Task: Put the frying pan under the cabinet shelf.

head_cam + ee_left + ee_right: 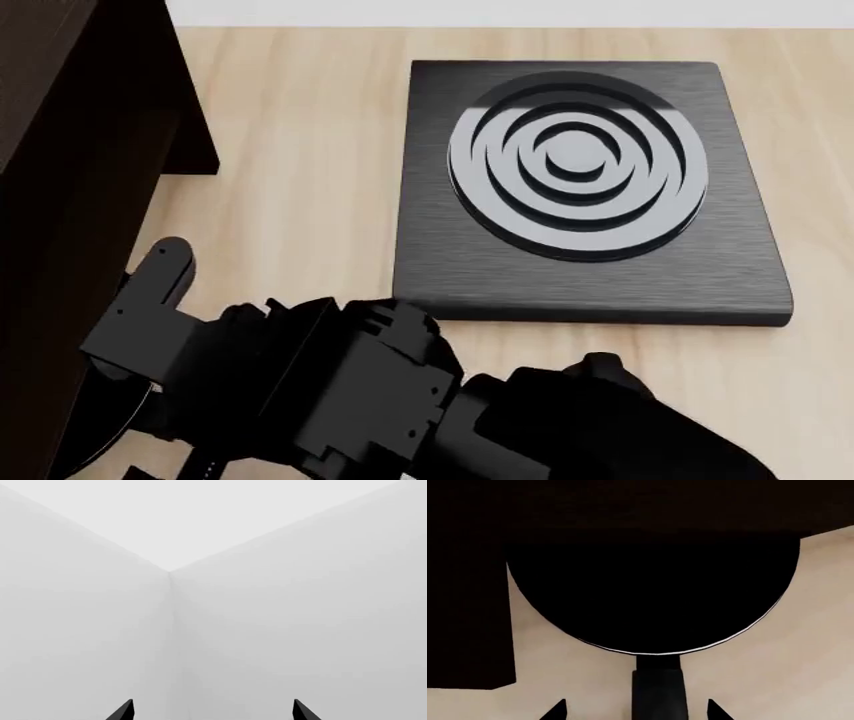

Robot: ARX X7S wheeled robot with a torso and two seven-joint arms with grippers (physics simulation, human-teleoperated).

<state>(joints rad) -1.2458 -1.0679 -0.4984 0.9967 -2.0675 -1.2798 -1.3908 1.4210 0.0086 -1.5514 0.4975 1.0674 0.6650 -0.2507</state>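
The frying pan point(654, 600) lies flat on the wooden tabletop, its round black body mostly in the shadow beneath the cabinet shelf point(467, 605). Its long handle point(658, 690) runs back between the fingers of my right gripper point(637, 711), which is open, with a gap on each side of the handle. In the head view the cabinet shelf point(67, 150) fills the left side, and my right arm point(347, 390) reaches up to its edge, hiding nearly all of the pan. My left gripper point(213, 711) is open and empty, facing a bare white wall corner.
A square black stove plate point(587, 290) with concentric rings lies on the light wooden table point(307, 150), to the right of the cabinet shelf. A strip of bare wood separates the two.
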